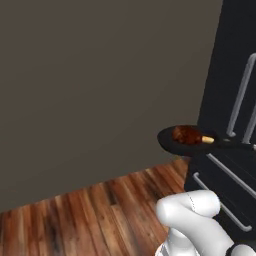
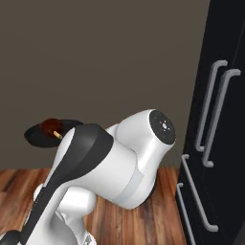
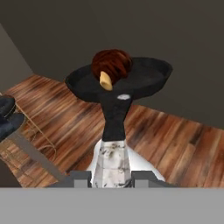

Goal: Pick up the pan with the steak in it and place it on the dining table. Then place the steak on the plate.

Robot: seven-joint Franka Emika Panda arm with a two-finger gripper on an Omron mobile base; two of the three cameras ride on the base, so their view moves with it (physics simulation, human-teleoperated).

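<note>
The black pan [image 3: 144,76] hangs in the air above the wooden floor, level, with the reddish-brown steak [image 3: 111,63] lying inside it, tan bone end toward the handle. My gripper [image 3: 113,177] is shut on the silver end of the pan's handle [image 3: 113,155], which runs straight out from between the fingertips [image 3: 81,177]. From the left base the pan [image 1: 182,141] and steak [image 1: 187,134] float in front of a dark cabinet. From the right base the pan [image 2: 38,136] and steak [image 2: 50,127] peek out behind my arm. The dining table and the plate are out of view.
A tall black cabinet front with long grey handles [image 1: 239,97] [image 2: 215,110] stands close on the right. A plain grey-brown wall [image 1: 100,75] rises behind the pan. Wooden floor [image 1: 100,210] lies below. Dark seats with thin frames stand at the hand view's left.
</note>
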